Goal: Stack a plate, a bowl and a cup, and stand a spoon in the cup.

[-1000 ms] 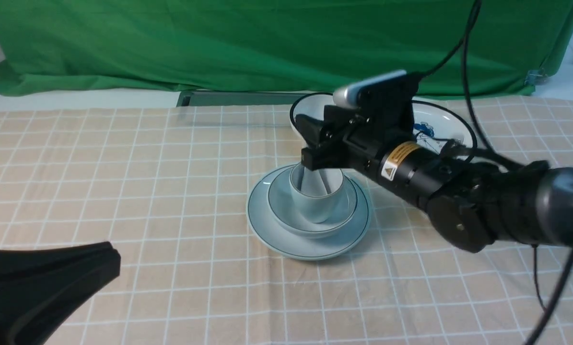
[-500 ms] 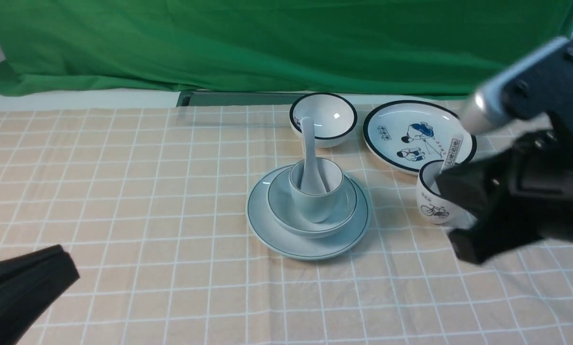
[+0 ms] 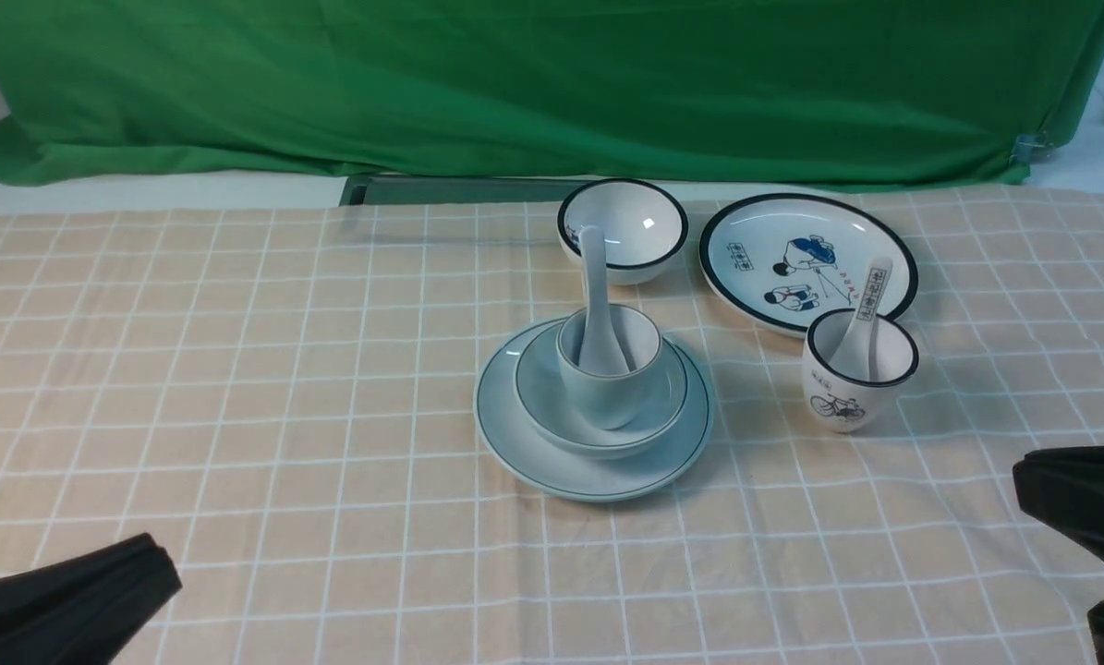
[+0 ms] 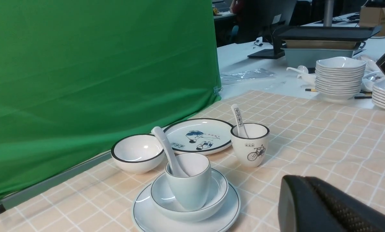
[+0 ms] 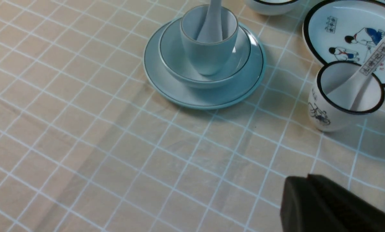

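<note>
Surface [image 3: 284,369]: covered by a beige cloth with a white grid; it fills the front view below a green backdrop [image 3: 515,83] that runs across the top of the frame.
Plate [image 3: 501,420]: pale blue-grey, lying flat on the surface just right of the frame's centre.
Bowl [image 3: 538,392]: same pale colour, upright in the middle of the plate.
Cup [image 3: 607,402]: handleless, upright inside the bowl, forming the top of the stack.
Spoon [image 3: 595,296]: scoop down in the cup, handle leaning on the far rim and rising above it toward the top of the frame.
Left pincer [image 3: 165,568]: lower left corner of the frame, black fingers pressed together, empty, well apart from the stack.
Right pincer [image 3: 1032,480]: lower right edge of the frame; the right wrist view shows its fingers together with nothing between them, clear of all the crockery.
Black-rimmed white bowl [image 3: 622,226]: above the stack in the frame, near the backdrop.
Cartoon plate [image 3: 847,235]: upper right of the stack.
Bicycle cup [image 3: 847,397]: right of the stack, just below the cartoon plate, holding a printed spoon [image 3: 870,305].
</note>
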Controlling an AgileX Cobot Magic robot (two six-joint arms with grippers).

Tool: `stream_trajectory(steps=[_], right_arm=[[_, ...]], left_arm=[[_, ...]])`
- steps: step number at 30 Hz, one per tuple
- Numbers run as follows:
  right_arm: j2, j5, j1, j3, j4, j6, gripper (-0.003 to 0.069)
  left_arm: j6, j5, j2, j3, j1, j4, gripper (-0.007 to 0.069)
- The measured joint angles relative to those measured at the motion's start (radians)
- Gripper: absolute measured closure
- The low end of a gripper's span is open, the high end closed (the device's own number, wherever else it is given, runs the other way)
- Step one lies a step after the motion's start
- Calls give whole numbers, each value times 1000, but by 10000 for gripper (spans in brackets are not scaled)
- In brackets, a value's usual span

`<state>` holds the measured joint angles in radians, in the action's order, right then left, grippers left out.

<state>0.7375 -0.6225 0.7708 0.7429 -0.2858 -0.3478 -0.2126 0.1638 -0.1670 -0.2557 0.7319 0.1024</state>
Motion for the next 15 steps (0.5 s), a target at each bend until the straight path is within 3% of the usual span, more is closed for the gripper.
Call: stream_trajectory(steps=[5,7,11,15], right_arm=[[-11,2,-20,0,4,0,603],[-57,34,-108,-22,52,62,633],[-223,165,-332,-192,258,415,642],[-444,321,-531,-453,345,523,642]], left_arm=[[0,0,0,2,0,-2,622],[0,0,0,2,0,-2,622],[0,0,0,2,0,-2,622],[0,0,0,2,0,-2,622]])
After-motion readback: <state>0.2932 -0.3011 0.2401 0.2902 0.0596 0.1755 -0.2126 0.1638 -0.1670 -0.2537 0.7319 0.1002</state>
